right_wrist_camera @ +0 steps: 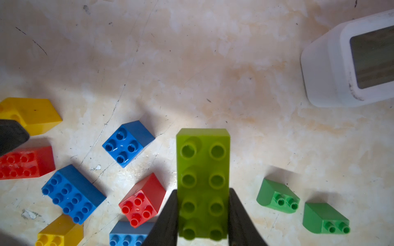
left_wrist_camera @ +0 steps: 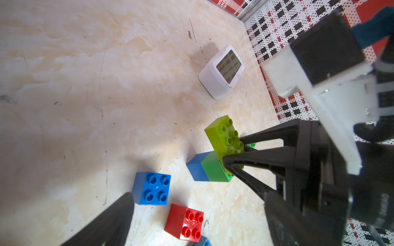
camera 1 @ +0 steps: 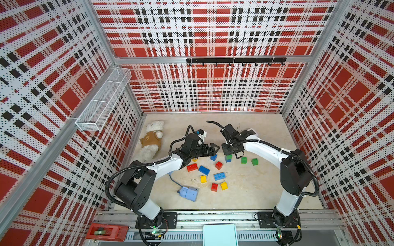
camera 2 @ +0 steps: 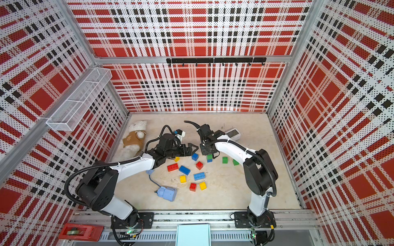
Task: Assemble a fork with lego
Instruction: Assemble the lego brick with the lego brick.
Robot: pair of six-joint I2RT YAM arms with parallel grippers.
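Lime plastic, glossy and chunky: an oblong brick [right_wrist_camera: 203,161] with eight round studs in two rows is clamped between the black tapered fingers [right_wrist_camera: 168,219] of the right gripper [right_wrist_camera: 203,191]. It's gripped by its long sides, with much of its length jutting past the tips. From the left wrist view it hangs right over a green square brick [left_wrist_camera: 214,171] stacked on a blue brick [left_wrist_camera: 195,168]; whether lime and green actually touch, I can't tell.

Over to the left gripper [camera 1: 215,149]: jaws spread wide, nothing in them, poised close to the right one above the loose pieces.

Down on the table [right_wrist_camera: 191,64], mottled cream, scuffed and stone-like, the rest of the lego lies scattered. There's a blue square [right_wrist_camera: 128,143], a red square [right_wrist_camera: 141,200], a blue oblong [right_wrist_camera: 72,193], a red oblong [right_wrist_camera: 25,161] and a yellow block [right_wrist_camera: 32,115]. Off to the side sit a green piece with a rounded back [right_wrist_camera: 277,196] and its twin [right_wrist_camera: 325,218].

Farther back, a white rounded box with a grey screen [left_wrist_camera: 221,72] stands well apart, and a fluffy white teddy in a tan shirt [camera 1: 152,138] lies by the wall
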